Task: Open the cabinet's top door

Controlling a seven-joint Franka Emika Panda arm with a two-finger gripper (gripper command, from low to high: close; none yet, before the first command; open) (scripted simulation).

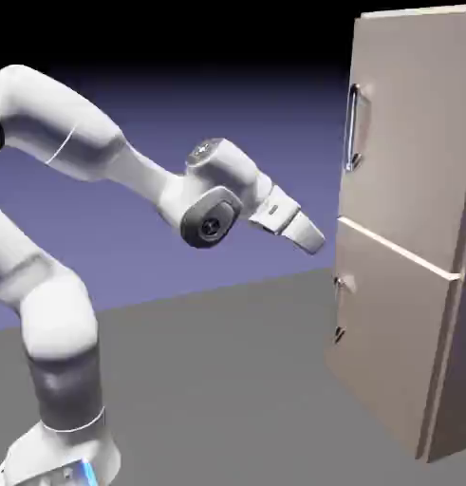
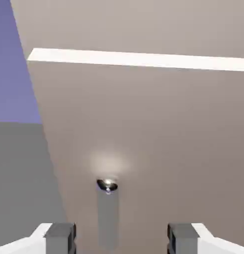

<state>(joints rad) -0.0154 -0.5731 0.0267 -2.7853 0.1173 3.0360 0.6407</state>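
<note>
- Gripper: fingertips apart, near the cabinet, pointing obliquely downward toward it.
- Top door: upper front panel, above the pale seam; closed.
- Long handle: upright on the top door, higher than the gripper.

The white arm rises from the exterior view's lower left, bends back at its elbow and reaches toward the exterior view's right. Its wrist sits at about the middle of that view, and the hand slopes down and outward from it. In the hand view the gripper is open, its two grey fingertips well apart with nothing between them gripped. From outside, the fingers seem to overlap, though that angle shows them poorly.
</note>
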